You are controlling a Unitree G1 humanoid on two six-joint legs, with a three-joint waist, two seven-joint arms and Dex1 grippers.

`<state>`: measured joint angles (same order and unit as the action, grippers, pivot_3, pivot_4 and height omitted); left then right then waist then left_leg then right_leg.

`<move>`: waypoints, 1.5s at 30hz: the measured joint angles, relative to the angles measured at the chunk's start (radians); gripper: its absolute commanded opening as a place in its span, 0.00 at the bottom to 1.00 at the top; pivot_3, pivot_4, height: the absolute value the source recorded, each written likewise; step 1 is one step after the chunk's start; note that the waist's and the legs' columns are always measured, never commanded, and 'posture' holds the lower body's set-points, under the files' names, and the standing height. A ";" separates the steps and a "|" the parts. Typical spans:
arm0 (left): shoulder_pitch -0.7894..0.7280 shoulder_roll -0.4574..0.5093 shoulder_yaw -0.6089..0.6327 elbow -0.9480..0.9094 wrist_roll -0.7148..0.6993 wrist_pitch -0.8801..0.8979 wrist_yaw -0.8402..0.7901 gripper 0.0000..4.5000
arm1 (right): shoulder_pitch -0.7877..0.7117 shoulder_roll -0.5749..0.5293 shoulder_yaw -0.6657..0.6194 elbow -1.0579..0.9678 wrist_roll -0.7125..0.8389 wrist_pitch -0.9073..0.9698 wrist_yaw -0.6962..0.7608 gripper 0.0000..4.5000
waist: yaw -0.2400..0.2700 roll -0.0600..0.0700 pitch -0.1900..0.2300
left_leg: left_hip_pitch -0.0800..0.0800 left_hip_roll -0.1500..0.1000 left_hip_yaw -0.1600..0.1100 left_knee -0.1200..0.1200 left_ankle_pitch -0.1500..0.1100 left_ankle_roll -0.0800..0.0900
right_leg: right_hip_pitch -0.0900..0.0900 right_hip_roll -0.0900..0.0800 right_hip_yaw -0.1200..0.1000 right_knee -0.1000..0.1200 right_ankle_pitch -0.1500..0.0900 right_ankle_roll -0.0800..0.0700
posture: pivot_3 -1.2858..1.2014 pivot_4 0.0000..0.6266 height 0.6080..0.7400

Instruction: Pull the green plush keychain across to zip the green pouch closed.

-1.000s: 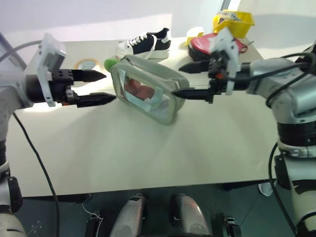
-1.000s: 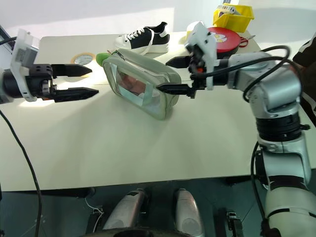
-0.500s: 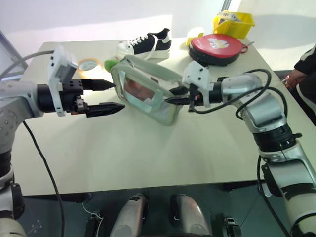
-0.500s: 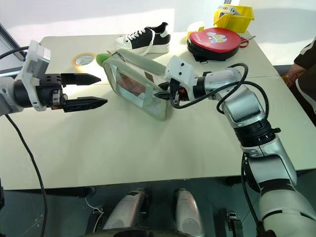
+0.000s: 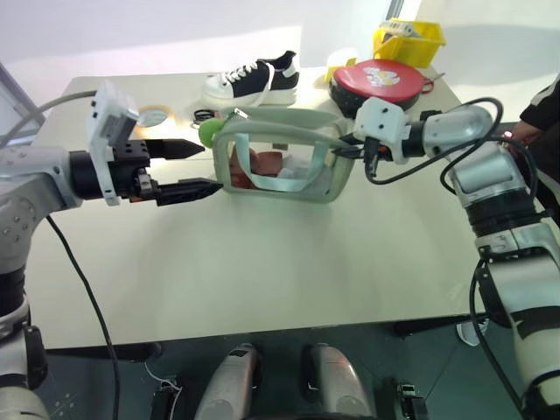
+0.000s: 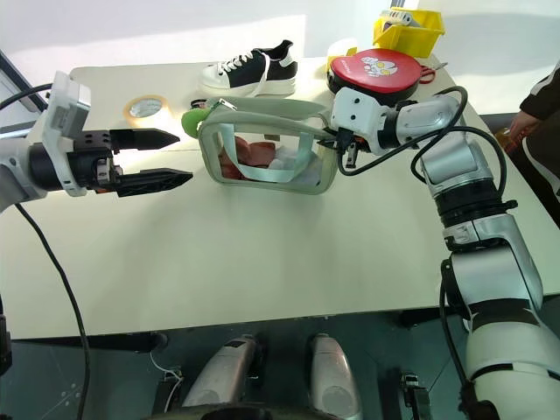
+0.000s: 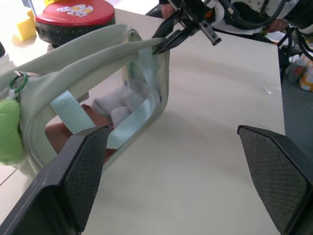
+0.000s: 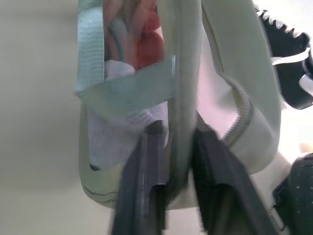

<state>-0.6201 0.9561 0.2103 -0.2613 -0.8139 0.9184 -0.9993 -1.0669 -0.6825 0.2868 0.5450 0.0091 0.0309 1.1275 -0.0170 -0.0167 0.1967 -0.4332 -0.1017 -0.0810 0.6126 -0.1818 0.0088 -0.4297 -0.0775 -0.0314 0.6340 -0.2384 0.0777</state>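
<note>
The keychain (image 5: 210,131) hangs at the pouch's (image 5: 280,166) left end, so the zip is still open. The pouch now sits square to us on the table (image 5: 262,254); half a second ago it lay angled. Our right gripper (image 8: 172,166), which then only touched the right end, now pinches that end's rim, anchoring it. Our left gripper (image 5: 194,166) stays wide apart just beside the keychain, ready to take it.
</note>
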 measured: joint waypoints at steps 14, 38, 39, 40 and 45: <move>0.015 0.003 0.001 0.006 0.002 -0.008 0.002 1.00 | -0.153 0.053 -0.116 -0.089 0.088 0.263 0.064 0.79 | -0.002 0.000 0.000 | 0.002 0.001 0.000 -0.001 0.000 -0.001 | 0.000 0.001 0.001 0.002 0.000 0.000 | 0.52 0.24 1.00; 0.078 0.052 0.062 -0.034 0.007 -0.009 0.044 1.00 | -0.207 0.320 -0.010 0.168 -0.044 0.063 0.028 0.02 | -0.005 0.000 0.000 | 0.006 0.000 0.000 -0.002 0.001 -0.003 | 0.000 0.001 0.002 0.009 0.000 -0.001 | 0.52 0.24 1.00; 0.079 0.059 0.071 -0.033 0.007 -0.009 0.044 1.00 | -0.209 0.326 -0.010 0.166 -0.044 0.056 0.031 0.02 | -0.004 0.000 0.000 | 0.006 0.000 0.000 -0.002 0.001 -0.004 | -0.001 0.001 0.002 0.010 0.000 -0.001 | 0.52 0.24 1.00; 0.079 0.067 0.082 -0.030 0.007 -0.009 0.043 1.00 | -0.210 0.330 -0.010 0.158 -0.044 0.055 0.037 0.02 | -0.003 0.000 0.000 | 0.006 0.000 0.000 -0.002 0.001 -0.004 | -0.001 0.001 0.002 0.010 0.000 -0.001 | 0.52 0.24 1.00; 0.094 0.084 0.108 -0.025 0.006 -0.009 0.044 1.00 | -0.201 0.340 0.004 0.033 -0.038 0.121 0.085 0.02 | 0.000 0.000 0.000 | 0.006 0.000 0.000 -0.002 0.001 -0.004 | -0.001 0.001 0.002 0.010 0.000 -0.001 | 0.52 0.24 1.00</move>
<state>-0.5258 1.0400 0.3180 -0.2862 -0.8082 0.9090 -0.9553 -1.2678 -0.3429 0.2907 0.5779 -0.0290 0.1521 1.2121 -0.0166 -0.0165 0.1968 -0.4274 -0.1016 -0.0809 0.6110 -0.1812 0.0043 -0.4303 -0.0767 -0.0297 0.6445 -0.2382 0.0767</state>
